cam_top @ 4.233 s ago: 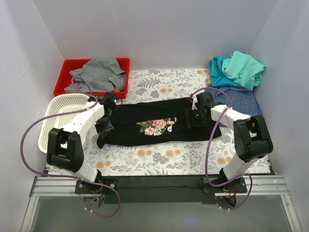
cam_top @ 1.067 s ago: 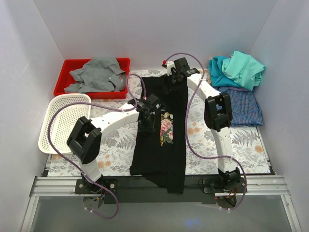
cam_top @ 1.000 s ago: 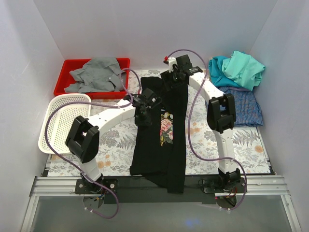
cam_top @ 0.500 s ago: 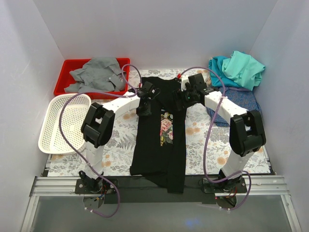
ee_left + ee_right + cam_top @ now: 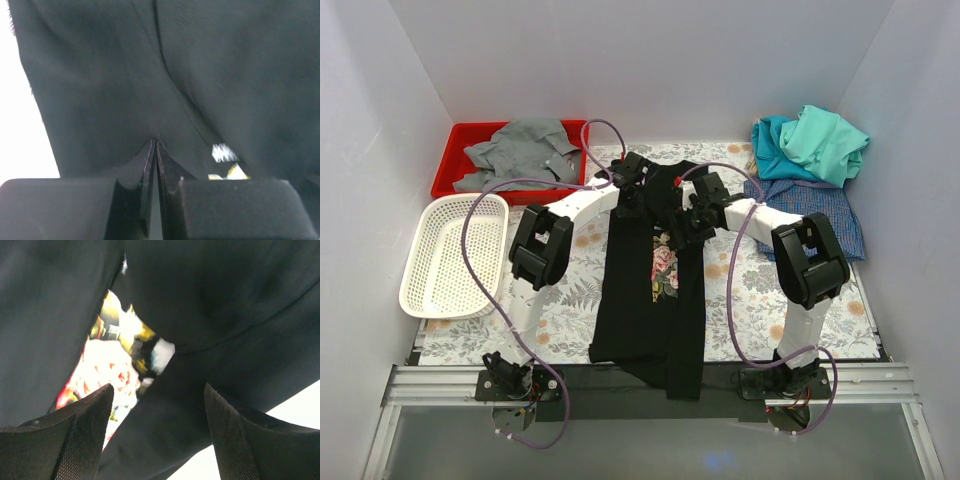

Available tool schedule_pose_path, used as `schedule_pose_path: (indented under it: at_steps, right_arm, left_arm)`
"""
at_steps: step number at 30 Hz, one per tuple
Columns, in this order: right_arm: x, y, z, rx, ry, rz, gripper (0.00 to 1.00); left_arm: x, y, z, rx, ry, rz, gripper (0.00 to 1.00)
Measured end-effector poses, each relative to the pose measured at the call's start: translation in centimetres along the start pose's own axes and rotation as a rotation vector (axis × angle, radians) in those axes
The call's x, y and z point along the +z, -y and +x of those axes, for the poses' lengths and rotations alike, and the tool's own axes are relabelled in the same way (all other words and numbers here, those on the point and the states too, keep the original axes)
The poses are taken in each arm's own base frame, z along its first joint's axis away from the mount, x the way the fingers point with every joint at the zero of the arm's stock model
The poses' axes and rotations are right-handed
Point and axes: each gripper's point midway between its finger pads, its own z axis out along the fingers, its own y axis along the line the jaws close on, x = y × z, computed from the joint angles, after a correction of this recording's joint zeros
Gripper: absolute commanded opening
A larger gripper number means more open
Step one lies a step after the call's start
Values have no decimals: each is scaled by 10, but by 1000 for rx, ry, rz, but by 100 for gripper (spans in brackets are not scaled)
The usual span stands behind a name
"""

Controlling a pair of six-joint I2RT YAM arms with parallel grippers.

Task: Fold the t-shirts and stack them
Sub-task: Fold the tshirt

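Top view: black t-shirt (image 5: 655, 300) lies as a long folded strip between both arms, running far to near.
Left wrist: left gripper (image 5: 155, 150) pressed together, empty over the cloth at the far end.
Right wrist: right gripper (image 5: 157, 390) spread wide above the rose print (image 5: 107, 365) — holding nothing.

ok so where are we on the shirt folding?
Done: black t-shirt lies folded into a long strip, rose print showing, near end hanging over the table edge. In hand: left gripper shut, empty over its far end; right gripper open over the print. To do: crosswise folds, then the teal and mint shirts and blue-checked shirt, piled at the right. No stack yet.
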Motion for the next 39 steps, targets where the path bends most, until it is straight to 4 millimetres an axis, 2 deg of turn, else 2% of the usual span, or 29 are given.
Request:
schedule_pose_path:
  at_steps: [2,10,16,21,25,27,29,31,32,37,38,39]
  right_arm:
    - [4,2,-10,7,9,9,79]
    - [22,20,-43,30,31,77,79]
    - [44,52,-99,41,87,134,79]
    - [55,83,-143,57,146,138,79]
    - [55,89,-148,43,154,117,79]
    - [54,88,-148,31,157,104,79]
    - [49,85,-143,18,149,99,79]
    - [38,80,-136,6,142,99,80]
    - [29,77,-134,-2,150,98,80]
    - [-34,48,-142,-41,245,80,80]
    - [-48,40,-142,-52,272,74,80]
    - [-61,32,-140,-62,295,68,80]
  left_arm:
    - [18,-5,3,-2,-20,-7,4]
    - [47,-9,-46,-51,31,73,4]
    - [70,-15,-92,-51,121,130,7]
    - [75,-17,-104,-53,150,176,8]
    - [74,-15,-103,-56,153,203,10]
    - [68,-15,-98,-62,146,209,14]
    - [58,-18,-87,-72,125,208,24]
    - [42,-20,-80,-85,110,204,31]
    - [32,-19,-80,-91,113,205,37]
    - [-42,-13,-104,-116,206,239,39]
    - [-59,-13,-106,-122,224,244,48]
    - [-74,-14,-106,-127,241,243,62]
